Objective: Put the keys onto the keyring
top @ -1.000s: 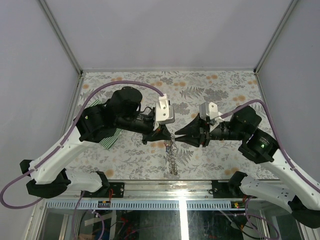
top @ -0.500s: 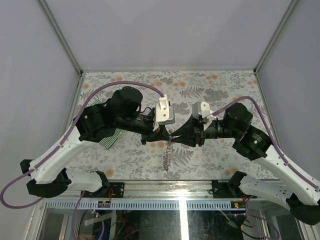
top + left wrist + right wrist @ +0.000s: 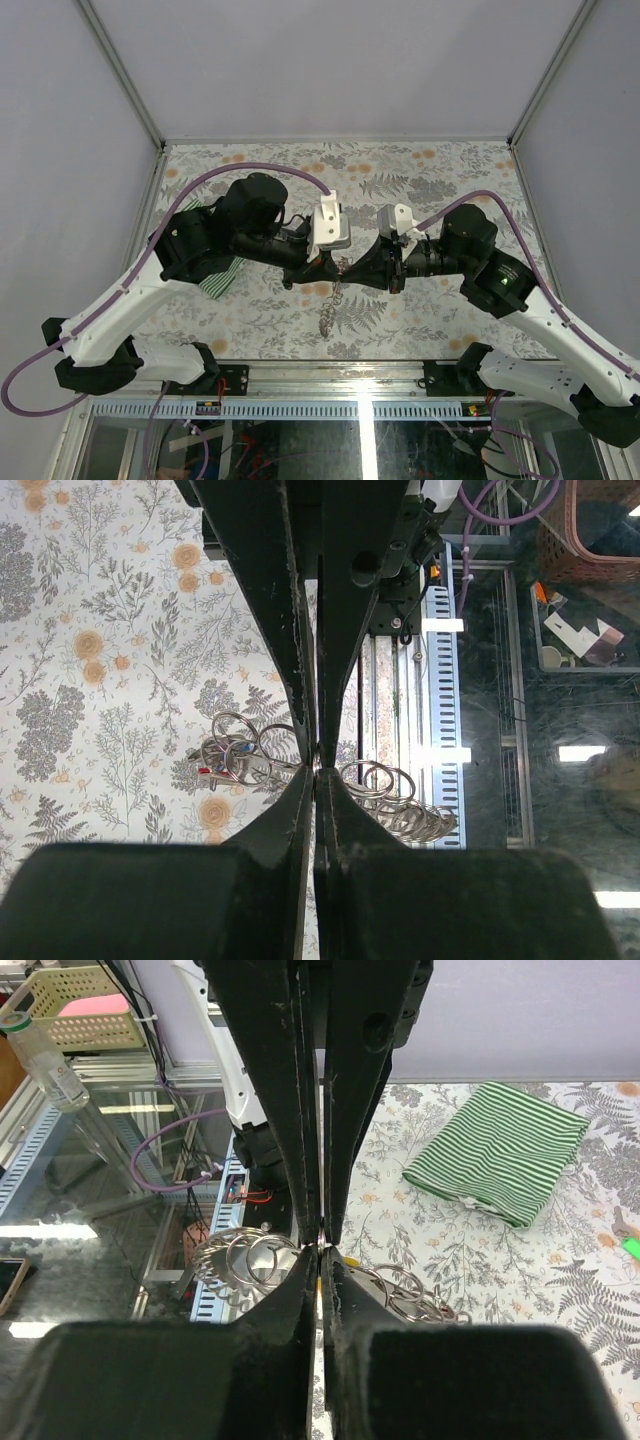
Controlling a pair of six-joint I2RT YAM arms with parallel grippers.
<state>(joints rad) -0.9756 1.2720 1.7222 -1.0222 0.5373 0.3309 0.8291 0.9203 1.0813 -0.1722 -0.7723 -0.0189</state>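
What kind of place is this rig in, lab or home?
Probably a lab test cell: plain enclosure walls on metal framing, loose cabling and a storage basket beside the floral table.

The keyring (image 3: pixel 331 303) is dangling over the bench (image 3: pixel 430 170), below the left end effector (image 3: pixel 337 265) meeting the right end effector (image 3: pixel 353 267).

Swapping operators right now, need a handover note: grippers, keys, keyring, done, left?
Left gripper: shut on the keyring, held above the table.
Right gripper: shut on the same keyring, tip to tip with the left; the loose chain hangs below the pinch.
Keys: one green key lies on the table, cut off at the edge of the right wrist view; others show only as bits of yellow, red and blue by the keyring.
Done: keyring lifted, pinched by both.
Left: thread the keys; cannot tell if any is on yet.
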